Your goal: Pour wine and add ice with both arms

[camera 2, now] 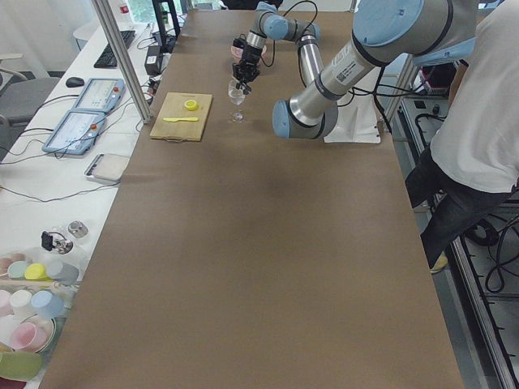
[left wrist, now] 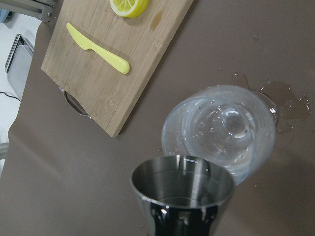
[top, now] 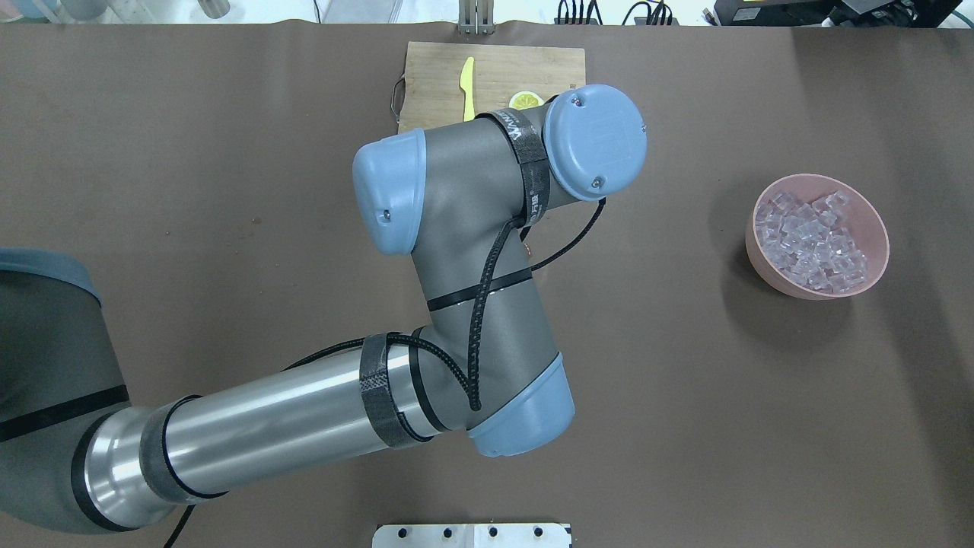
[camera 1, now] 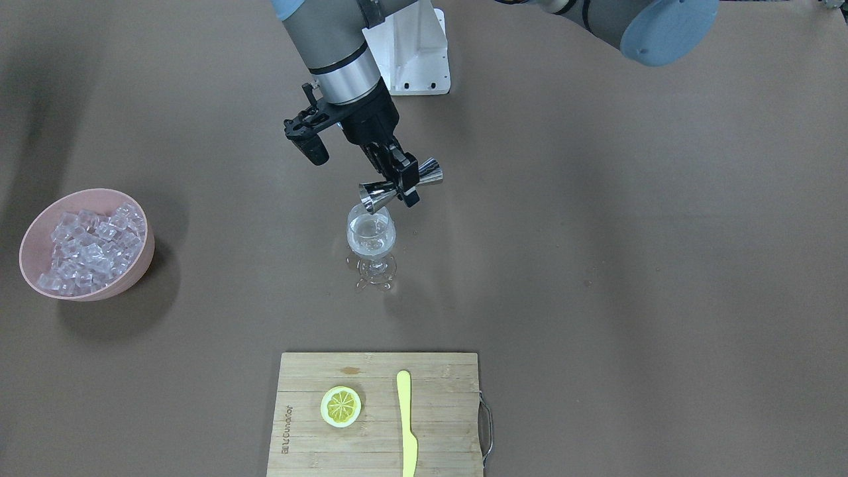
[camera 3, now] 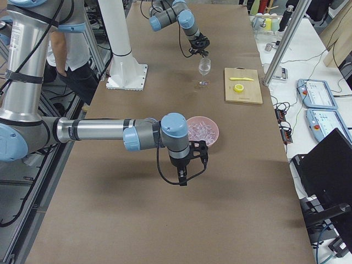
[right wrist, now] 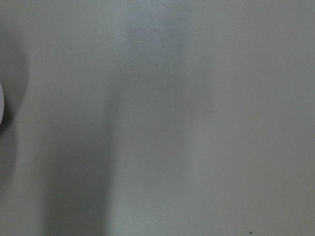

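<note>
My left gripper [camera 1: 402,179] is shut on a steel double-ended jigger [camera 1: 379,194], tipped on its side with one mouth over the rim of a clear stemmed wine glass [camera 1: 371,238]. The glass stands mid-table and holds a little clear wine [camera 1: 371,246]. In the left wrist view the jigger's mouth [left wrist: 182,189] sits just in front of the glass [left wrist: 221,130]. The ice [camera 1: 89,248] is piled in a pink bowl [camera 1: 142,265]. My right gripper [camera 3: 184,177] hangs above the table beside that bowl [camera 3: 214,129]; I cannot tell whether it is open or shut.
A wooden cutting board [camera 1: 371,450] with a lemon slice [camera 1: 341,406] and a yellow plastic knife [camera 1: 406,424] lies on the desk side of the glass. Small wet patches [left wrist: 288,96] lie by the glass foot. My left arm [top: 472,251] hides the glass from overhead.
</note>
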{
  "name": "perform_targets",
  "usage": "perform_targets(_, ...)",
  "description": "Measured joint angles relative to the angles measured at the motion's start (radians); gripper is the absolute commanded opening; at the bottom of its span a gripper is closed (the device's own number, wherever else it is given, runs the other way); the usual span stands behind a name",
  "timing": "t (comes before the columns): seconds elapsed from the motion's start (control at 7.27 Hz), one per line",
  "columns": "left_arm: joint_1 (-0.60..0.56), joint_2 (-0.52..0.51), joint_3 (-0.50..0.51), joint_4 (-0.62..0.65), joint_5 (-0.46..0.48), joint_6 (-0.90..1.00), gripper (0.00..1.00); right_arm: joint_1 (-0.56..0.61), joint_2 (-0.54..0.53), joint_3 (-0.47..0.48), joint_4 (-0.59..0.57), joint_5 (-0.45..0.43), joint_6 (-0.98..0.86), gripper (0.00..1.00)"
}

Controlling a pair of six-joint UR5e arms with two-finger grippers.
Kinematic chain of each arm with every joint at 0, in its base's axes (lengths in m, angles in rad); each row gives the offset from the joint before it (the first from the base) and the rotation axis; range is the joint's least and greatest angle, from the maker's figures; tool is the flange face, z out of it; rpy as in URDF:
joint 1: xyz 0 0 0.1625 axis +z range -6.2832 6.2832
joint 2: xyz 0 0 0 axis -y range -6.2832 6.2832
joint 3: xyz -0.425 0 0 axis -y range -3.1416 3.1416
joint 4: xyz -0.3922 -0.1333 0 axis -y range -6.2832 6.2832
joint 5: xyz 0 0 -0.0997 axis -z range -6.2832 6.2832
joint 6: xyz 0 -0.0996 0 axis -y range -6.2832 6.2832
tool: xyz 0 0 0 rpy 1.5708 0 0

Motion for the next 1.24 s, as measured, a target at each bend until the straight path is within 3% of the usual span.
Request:
perform_targets(0.41,-0.003,0.073,-0.053,-0.139,-0.026,0.0,0.0,0.0,0.0,0.0,0.0,-0.001,0.0,1.0)
perform_targets(1.24,-0.106,0.291,-0.167,-0.535,-0.276,-0.01,0.0,0.0,0.001,0.0,0.001,-0.001,0.0,1.0)
